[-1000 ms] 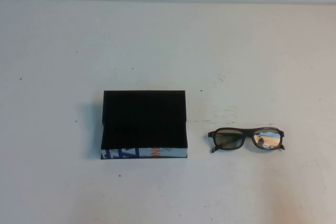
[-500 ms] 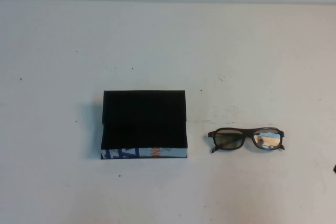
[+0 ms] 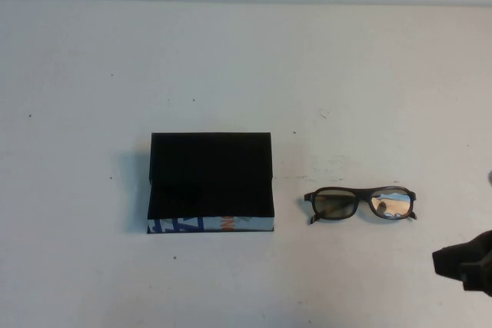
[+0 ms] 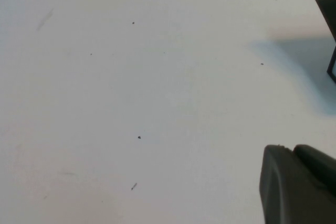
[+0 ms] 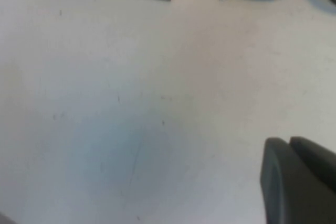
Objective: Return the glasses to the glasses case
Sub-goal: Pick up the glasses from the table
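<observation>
Big white table (image 3: 246, 59), mostly bare. The glasses case (image 3: 211, 182) sits a bit left of centre, lid flipped open toward 12 o'clock, black inside, printed blue/white/orange edge facing 6. At its 3 o'clock, near but not touching, the glasses (image 3: 360, 203) rest on the table, front facing 6 o'clock.

The right gripper (image 3: 466, 262) pokes in at the glasses' 4 o'clock, empty as far as I can see; can't tell if it's spread or closed. The left gripper (image 4: 299, 184) hovers over bare table at the case's 9 o'clock side, same deal.

Looks like the approach stage, nothing grabbed. Next move probably means getting the right gripper over the frame for a careful pinch.
</observation>
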Action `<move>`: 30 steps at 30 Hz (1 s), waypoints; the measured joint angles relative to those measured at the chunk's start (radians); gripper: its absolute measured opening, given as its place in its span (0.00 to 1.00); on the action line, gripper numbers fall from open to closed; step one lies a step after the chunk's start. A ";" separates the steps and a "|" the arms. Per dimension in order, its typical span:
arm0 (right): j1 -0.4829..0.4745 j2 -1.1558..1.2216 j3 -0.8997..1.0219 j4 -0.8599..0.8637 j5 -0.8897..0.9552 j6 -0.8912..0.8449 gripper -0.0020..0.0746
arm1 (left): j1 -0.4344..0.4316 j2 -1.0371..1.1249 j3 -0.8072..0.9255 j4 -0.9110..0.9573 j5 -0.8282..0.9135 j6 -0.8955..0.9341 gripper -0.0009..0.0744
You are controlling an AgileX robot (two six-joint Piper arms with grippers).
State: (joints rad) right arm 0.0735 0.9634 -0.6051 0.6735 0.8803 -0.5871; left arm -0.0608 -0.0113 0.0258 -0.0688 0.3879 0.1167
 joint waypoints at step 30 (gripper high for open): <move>0.343 0.817 -0.715 -0.587 0.111 -0.661 0.48 | 0.000 0.000 0.000 0.000 0.000 0.000 0.01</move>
State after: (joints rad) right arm 0.4163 1.7804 -1.3198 0.0869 0.9913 -1.2477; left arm -0.0608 -0.0113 0.0258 -0.0688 0.3879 0.1167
